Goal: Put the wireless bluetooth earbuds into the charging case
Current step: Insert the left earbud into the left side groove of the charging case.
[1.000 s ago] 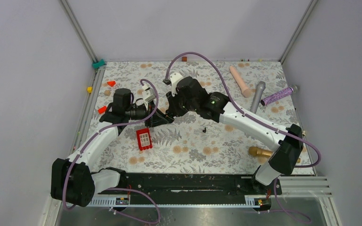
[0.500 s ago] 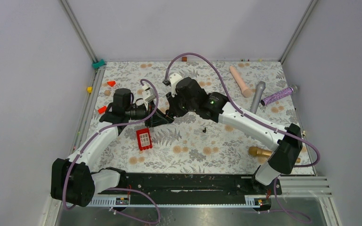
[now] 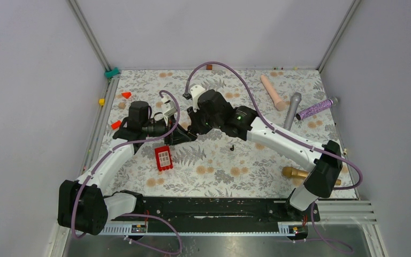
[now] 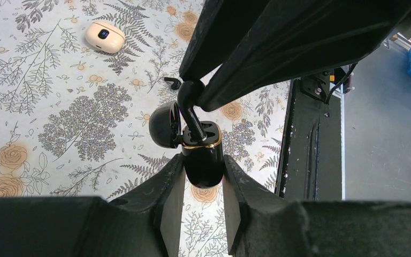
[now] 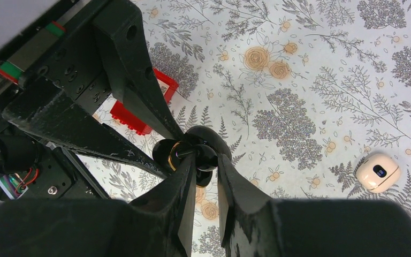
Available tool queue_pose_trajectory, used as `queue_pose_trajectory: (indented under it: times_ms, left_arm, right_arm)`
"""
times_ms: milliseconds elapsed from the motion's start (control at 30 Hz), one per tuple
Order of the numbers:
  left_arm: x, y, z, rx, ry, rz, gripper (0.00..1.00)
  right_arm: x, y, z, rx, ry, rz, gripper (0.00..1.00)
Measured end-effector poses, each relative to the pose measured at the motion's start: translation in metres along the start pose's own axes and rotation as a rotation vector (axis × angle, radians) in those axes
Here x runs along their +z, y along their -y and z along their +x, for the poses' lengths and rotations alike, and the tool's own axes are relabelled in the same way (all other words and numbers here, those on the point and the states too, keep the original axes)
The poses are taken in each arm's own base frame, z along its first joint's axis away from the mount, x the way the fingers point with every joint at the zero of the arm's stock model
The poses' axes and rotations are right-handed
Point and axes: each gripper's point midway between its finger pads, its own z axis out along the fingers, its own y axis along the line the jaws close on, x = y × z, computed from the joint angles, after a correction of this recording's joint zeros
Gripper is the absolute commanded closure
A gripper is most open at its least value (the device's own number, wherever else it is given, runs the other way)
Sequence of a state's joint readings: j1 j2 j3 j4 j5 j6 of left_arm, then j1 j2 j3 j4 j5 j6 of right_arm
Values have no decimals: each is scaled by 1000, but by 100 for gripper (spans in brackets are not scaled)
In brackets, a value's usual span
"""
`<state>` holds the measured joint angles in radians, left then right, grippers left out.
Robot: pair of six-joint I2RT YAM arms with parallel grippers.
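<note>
The left claw point(image 4: 203, 167) pinches the open black charging case point(image 4: 205, 156). The right claw point(image 5: 206, 161) pinches one earbud point(image 4: 191, 113) at the case's mouth, its stem pointing into the socket. The other earbud point(image 4: 172, 82) lies near the case on the counter point(image 4: 59, 107).

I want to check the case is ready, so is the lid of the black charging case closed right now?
No, the charging case held in the left gripper has its lid swung open to one side.

1. The charging case point(image 4: 203, 160) is glossy black with a gold rim. Its lid is swung open, and it is gripped between the left fingers point(image 4: 166, 198).
2. The first earbud point(image 4: 192, 115) is black and pinched by the right fingers point(image 4: 257, 69), its stem tip at the case's opening.
3. The second earbud point(image 4: 172, 82) lies loose on the worktop point(image 4: 59, 107).
</note>
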<state>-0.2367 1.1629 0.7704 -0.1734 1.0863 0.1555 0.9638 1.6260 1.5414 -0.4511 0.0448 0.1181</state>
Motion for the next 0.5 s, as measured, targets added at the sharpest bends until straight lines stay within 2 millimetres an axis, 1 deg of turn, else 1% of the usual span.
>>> queue_pose_trajectory:
  times_ms: [500]
  left_arm:
    - [0,0,0,-3,1,-2,100]
  right_arm:
    - [3,0,6,-12,-12,18,82]
